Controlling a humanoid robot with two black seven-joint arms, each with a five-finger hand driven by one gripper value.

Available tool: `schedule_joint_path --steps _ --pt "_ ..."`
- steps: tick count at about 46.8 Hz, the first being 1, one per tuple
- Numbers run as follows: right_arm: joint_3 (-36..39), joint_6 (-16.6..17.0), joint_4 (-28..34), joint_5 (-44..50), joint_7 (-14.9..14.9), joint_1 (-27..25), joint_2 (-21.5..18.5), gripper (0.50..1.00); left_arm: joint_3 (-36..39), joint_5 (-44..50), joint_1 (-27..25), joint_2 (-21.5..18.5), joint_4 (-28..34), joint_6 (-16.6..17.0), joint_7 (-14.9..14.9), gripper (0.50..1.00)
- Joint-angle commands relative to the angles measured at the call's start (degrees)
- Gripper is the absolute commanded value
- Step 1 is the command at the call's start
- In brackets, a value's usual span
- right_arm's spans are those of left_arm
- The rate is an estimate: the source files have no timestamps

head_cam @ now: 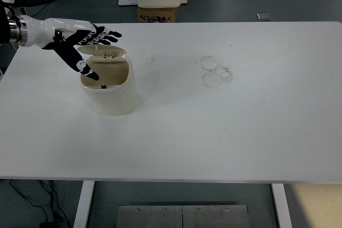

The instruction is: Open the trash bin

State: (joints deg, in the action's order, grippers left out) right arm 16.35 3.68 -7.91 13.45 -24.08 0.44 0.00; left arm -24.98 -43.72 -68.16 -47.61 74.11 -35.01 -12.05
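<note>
Single head view: high, robot's side, looking forward-down over table (214, 142).
</note>
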Motion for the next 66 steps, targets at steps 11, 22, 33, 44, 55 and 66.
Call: schedule_joint_path --steps 11,22,33,44,55,66 --pt "0.0 0.0 0.0 0.0 0.0 0.0 0.0 0.991 -2.6 8.2 -3.6 -0.1 -6.9 0.0 0.6 1.000" --pt "0.0 0.0 0.0 0.0 0.0 0.0 0.0 0.991 -3.8 21.5 -3.1 0.1 -11.8 0.0 1.0 1.000" --pt "0.0 0.0 0.0 0.0 0.0 0.0 0.0 0.991 -4.4 39.0 1.3 -0.2 -13.8 5.7 2.7 1.000" --pt "0.0 0.0 0.0 0.0 0.0 0.0 0.0 0.991 -4.7 49.3 3.3 0.1 -24.8 8.0 8.3 1.000" --pt "0.0 0.0 0.0 0.0 0.0 0.0 0.0 0.991 -4.8 60.4 8.1 2.2 -31.2 8.2 9.0 1.000" --pt "0.0 0.0 0.0 0.0 0.0 0.0 0.0 0.991 -10.3 62.4 15.6 7.9 -38.2 7.9 9.9 1.000"
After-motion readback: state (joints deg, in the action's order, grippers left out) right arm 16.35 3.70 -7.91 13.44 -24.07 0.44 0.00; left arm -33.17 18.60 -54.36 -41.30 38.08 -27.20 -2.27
